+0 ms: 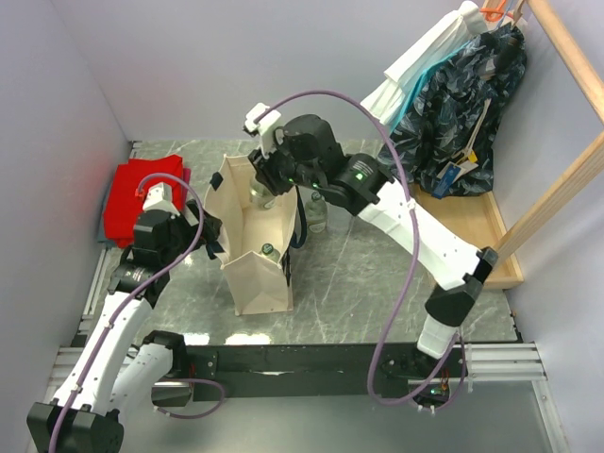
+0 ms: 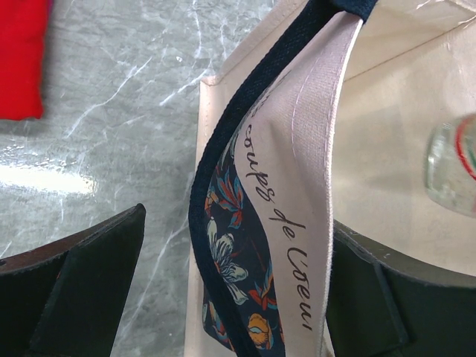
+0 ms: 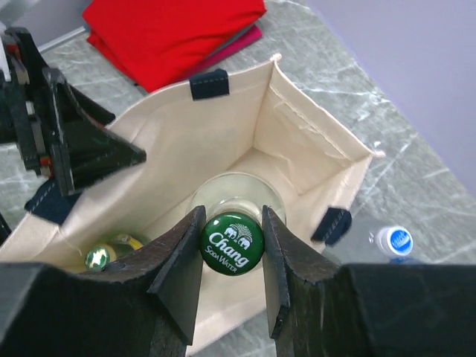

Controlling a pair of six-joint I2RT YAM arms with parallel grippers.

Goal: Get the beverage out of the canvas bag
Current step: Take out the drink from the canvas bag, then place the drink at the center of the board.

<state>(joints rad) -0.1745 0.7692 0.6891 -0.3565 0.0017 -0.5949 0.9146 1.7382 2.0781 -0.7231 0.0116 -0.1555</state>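
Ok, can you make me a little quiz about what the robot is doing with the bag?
1. True or false: the right fingers pinch the cap of the green-capped glass bottle inside the tall beige canvas bag.
2. What colour is the folded cloth lying near the bag? A red, B yellow, C green.
3. Is the clear blue-capped bottle inside or outside the bag?
Key: 1 true; 2 A; 3 outside.

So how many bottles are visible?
4: a Chang soda water bottle in the right gripper inside the canvas bag, a second bottle beside it, a blue-capped bottle and another bottle on the table outside. Others may be hidden.
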